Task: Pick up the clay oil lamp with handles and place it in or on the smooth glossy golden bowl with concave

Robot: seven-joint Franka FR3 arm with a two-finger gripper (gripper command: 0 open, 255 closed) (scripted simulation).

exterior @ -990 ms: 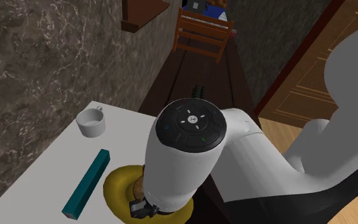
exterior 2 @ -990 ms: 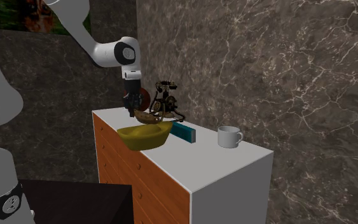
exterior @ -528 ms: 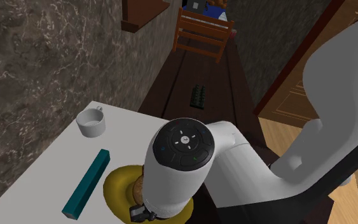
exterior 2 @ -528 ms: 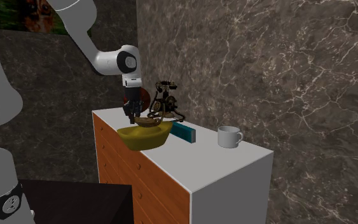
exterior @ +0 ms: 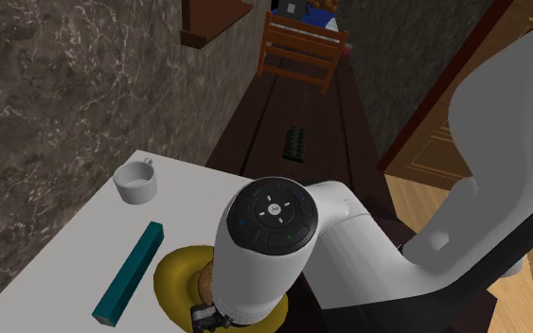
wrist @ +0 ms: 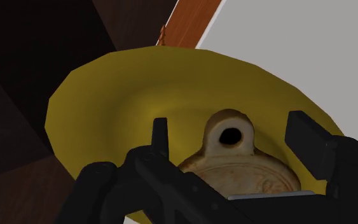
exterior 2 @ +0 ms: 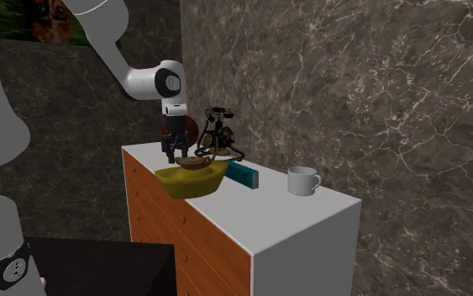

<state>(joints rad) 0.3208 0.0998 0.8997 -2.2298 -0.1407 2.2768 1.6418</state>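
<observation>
Lamp (wrist: pixel 242 170) in bowl (wrist: pixel 107 89) — spout away from gripper (wrist: pixel 233 131)

Tool (wrist: pixel 234 132) sank lower w/ lamp (wrist: pixel 234 170), which now sits in bowl (wrist: pixel 107 89).

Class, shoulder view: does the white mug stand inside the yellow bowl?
No: the white mug stands well apart from the yellow bowl.
</observation>
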